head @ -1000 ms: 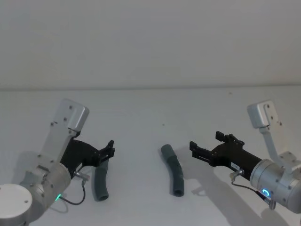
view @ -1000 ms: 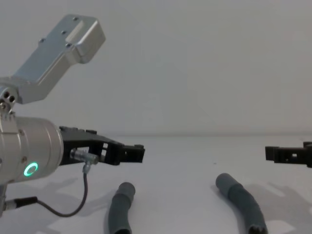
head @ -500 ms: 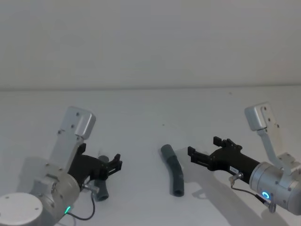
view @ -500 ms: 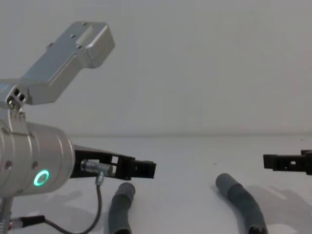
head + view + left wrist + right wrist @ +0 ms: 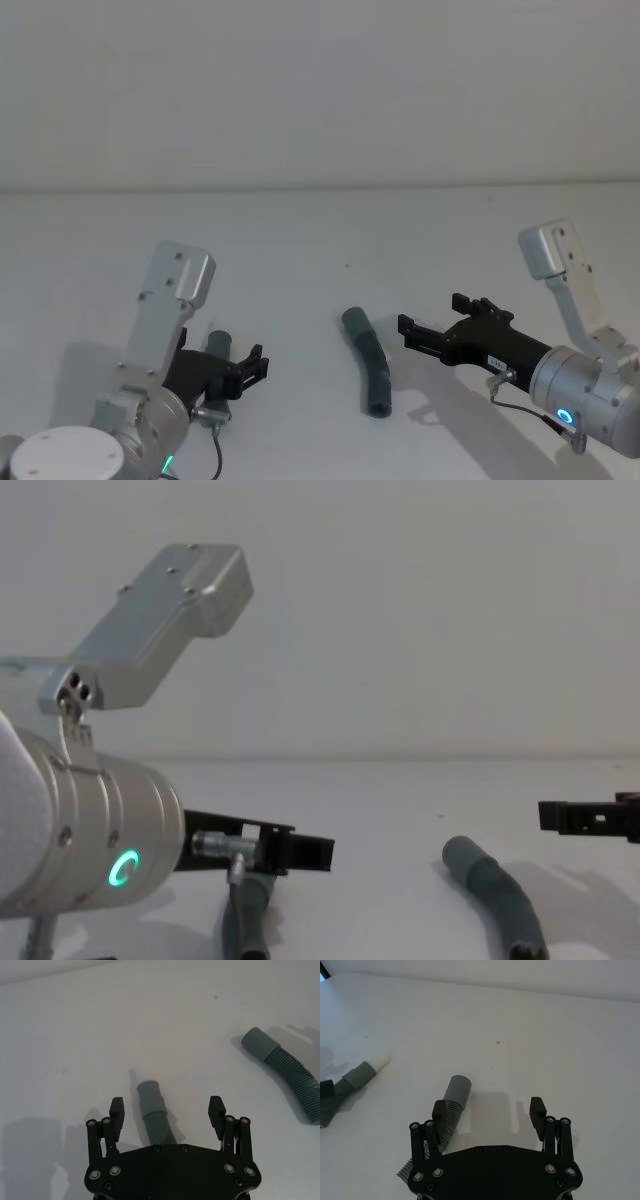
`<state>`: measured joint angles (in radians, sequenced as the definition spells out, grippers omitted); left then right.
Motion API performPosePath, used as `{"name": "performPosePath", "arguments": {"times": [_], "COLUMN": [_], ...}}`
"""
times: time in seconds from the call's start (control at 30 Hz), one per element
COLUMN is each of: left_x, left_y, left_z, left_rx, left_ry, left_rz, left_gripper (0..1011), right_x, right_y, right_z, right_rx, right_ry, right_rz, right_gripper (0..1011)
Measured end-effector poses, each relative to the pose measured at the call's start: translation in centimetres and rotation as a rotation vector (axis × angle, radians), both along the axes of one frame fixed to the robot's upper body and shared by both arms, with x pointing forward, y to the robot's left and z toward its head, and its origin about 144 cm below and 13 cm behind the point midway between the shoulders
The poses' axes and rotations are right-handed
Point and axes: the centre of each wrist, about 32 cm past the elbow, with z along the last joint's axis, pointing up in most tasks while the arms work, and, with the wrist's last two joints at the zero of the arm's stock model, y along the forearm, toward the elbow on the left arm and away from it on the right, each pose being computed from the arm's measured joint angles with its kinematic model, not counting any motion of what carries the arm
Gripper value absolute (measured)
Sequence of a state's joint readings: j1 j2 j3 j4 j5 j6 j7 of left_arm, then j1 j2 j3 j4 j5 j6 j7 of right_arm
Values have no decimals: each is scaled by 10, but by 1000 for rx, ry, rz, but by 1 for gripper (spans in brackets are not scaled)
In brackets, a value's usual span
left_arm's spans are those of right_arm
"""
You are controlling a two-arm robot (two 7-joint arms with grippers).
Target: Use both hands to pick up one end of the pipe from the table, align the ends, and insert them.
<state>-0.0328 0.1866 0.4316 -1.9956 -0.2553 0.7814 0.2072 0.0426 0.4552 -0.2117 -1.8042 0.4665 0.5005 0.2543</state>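
Left black angular gripper [image 5: 167, 1109]: jaws wide, empty, over one dark grey corrugated hose piece [image 5: 150, 1097] on white matte table [image 5: 300, 250]. Right black angular gripper [image 5: 488, 1106]: jaws wide, empty, beside the other hose piece [image 5: 370, 360].

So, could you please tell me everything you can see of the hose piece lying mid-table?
The hose piece is dark grey, corrugated and curved, with a smooth grey cuff at its far end and a seemingly open socket at its near end. It lies flat on the white table, ungripped; the open right gripper hovers just to its right.
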Motion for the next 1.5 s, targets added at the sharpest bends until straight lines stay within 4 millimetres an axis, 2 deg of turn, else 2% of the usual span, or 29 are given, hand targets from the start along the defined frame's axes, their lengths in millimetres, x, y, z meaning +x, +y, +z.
{"name": "performPosePath", "arguments": {"times": [0.63,1.4,1.5], "left_x": [-5,6,8], "left_y": [-5,-3,-3], "left_z": [-10,-34,-36], "left_rx": [3,-42,-45], "left_ry": [62,70,70], "left_rz": [41,40,38], "left_gripper": [1002,1002,951], "right_x": [0,0,0], "right_y": [0,0,0], "right_z": [0,0,0], "right_rx": [0,0,0], "right_ry": [4,6,6], "right_rz": [2,2,2], "right_gripper": [1004,1004,1004]}}
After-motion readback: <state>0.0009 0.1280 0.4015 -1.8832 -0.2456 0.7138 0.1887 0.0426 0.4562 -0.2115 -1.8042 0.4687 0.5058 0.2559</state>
